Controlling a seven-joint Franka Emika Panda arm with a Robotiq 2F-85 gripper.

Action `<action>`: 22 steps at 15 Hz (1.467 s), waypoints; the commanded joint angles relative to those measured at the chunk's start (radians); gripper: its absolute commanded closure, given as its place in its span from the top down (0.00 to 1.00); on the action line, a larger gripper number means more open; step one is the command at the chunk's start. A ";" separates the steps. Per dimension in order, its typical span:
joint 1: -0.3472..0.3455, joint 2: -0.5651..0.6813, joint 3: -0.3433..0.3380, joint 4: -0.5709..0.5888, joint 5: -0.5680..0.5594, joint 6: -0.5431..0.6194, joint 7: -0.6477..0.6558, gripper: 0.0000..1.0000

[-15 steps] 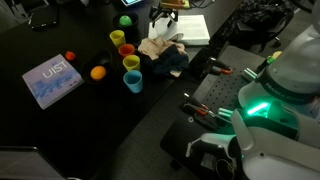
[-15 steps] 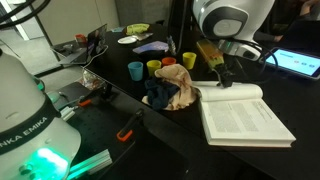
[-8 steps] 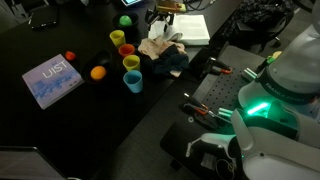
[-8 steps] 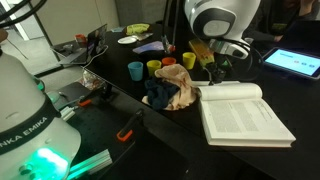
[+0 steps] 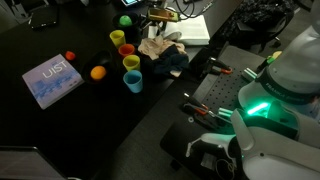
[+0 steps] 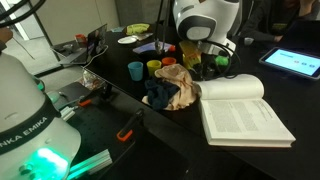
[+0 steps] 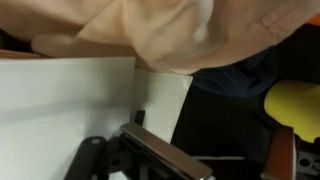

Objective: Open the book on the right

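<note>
The book (image 6: 240, 115) lies open on the dark table, its white printed pages facing up; its cover is hidden. It also shows at the back in an exterior view (image 5: 193, 28). In the wrist view a white page (image 7: 60, 110) fills the left side. My gripper (image 6: 208, 62) hangs just left of the book's far corner, beyond the beige cloth (image 6: 178, 85), and shows small in an exterior view (image 5: 160, 16). In the wrist view the gripper (image 7: 225, 165) looks open and empty, with one metal finger (image 7: 160, 155) over the page's edge.
A beige cloth (image 7: 150, 30) and a dark blue cloth (image 6: 157, 96) lie heaped beside the book. Coloured cups (image 5: 131, 70) stand near them. A larger blue book (image 5: 52, 80), an orange ball (image 5: 97, 72) and a tablet (image 6: 291, 62) lie further off.
My gripper has moved left and slightly back, away from the book's top edge and behind the cloths. The book stays open and has not moved.
</note>
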 commanded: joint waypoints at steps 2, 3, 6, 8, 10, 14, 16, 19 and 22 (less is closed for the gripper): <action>-0.079 0.042 0.115 0.007 0.052 0.170 -0.087 1.00; -0.095 0.051 0.133 0.011 0.048 0.197 -0.095 1.00; -0.141 0.079 0.175 0.020 0.027 0.267 -0.115 1.00; -0.175 0.097 0.203 0.026 0.019 0.304 -0.133 1.00; -0.187 0.115 0.208 0.033 0.018 0.326 -0.129 1.00; -0.188 0.103 0.200 0.026 0.021 0.311 -0.114 1.00; -0.183 0.087 0.198 0.022 0.029 0.315 -0.103 1.00; -0.163 0.072 0.180 0.023 0.035 0.348 -0.090 1.00; -0.136 0.048 0.146 0.018 0.031 0.364 -0.090 1.00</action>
